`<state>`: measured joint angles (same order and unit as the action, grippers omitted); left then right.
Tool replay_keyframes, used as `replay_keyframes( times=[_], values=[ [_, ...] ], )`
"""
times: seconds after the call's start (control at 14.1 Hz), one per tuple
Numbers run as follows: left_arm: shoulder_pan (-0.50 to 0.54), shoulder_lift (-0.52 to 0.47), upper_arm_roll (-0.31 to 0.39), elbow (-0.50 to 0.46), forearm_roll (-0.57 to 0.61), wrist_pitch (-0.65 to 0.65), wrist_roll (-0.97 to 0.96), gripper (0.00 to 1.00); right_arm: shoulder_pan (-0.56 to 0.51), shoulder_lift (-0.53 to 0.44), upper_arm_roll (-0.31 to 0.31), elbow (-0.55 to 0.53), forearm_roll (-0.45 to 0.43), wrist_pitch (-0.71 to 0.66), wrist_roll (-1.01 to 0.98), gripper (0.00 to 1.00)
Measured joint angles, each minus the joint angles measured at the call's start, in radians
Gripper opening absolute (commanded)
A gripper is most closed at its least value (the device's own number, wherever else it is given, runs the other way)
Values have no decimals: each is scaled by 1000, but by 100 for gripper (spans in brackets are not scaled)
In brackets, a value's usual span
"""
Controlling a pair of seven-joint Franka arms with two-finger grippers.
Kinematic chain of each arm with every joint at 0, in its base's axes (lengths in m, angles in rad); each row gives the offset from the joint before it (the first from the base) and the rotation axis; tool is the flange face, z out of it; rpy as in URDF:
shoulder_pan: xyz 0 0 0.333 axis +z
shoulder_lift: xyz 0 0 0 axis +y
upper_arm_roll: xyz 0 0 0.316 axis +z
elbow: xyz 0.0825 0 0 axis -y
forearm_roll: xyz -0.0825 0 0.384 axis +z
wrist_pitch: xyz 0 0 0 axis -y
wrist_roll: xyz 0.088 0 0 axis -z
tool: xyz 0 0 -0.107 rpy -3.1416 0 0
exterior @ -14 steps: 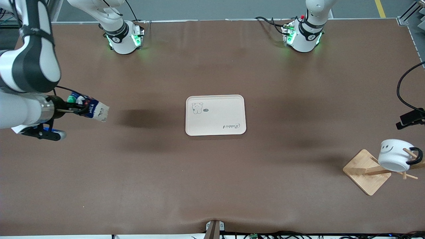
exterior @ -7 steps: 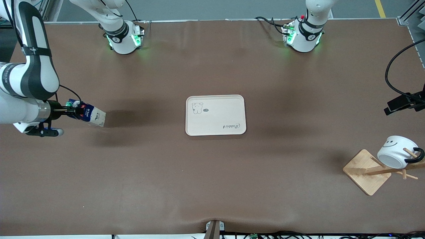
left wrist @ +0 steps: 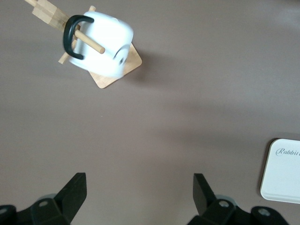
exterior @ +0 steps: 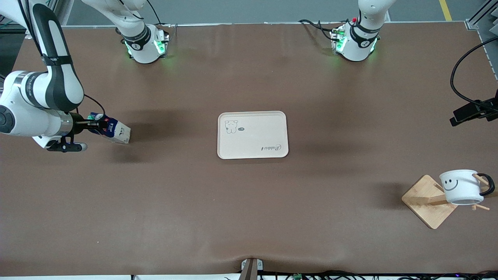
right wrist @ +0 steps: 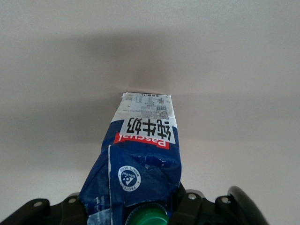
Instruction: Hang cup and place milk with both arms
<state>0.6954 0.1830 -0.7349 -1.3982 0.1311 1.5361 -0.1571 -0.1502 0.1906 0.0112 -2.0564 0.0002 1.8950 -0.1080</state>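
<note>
The cup (exterior: 459, 186), white with a black smiley, hangs by its black handle on a peg of the wooden rack (exterior: 426, 200) at the left arm's end of the table. It also shows in the left wrist view (left wrist: 101, 44). My left gripper (left wrist: 139, 197) is open and empty, up over the table apart from the cup, and shows at the front view's edge (exterior: 469, 112). My right gripper (exterior: 92, 126) is shut on the milk (exterior: 113, 132), a blue and white carton held tilted, low over the right arm's end of the table. The right wrist view shows the milk (right wrist: 145, 145) and its green cap (right wrist: 147, 218).
A cream tray (exterior: 253, 151) with a bear drawing lies at the table's middle, between the milk and the rack; its corner shows in the left wrist view (left wrist: 283, 173). The rack's square wooden base (left wrist: 115, 79) stands on the brown table.
My right gripper has come down and a little toward the tray with the milk. My left gripper has drawn away from the cup, which has swung from tilted to hanging straighter on its peg.
</note>
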Motion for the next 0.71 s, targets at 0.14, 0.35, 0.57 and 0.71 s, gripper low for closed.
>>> replay_keyframes(
  times=[0.14,0.35,0.57,0.71],
  values=[
    [-11,-5,-4,2,0,-2,1,100,-3,-10,0,-15,0,10,0,0],
    [-140,-44,86,3,0,-13,0,100,-3,-20,0,-31,0,25,-1,0],
    [-332,-85,274,3,0,-67,0,100,-3,-29,0,-43,0,35,-7,91],
    [-435,-102,380,3,0,-98,0,100,-4,-29,0,-44,0,36,-22,100]
  ],
)
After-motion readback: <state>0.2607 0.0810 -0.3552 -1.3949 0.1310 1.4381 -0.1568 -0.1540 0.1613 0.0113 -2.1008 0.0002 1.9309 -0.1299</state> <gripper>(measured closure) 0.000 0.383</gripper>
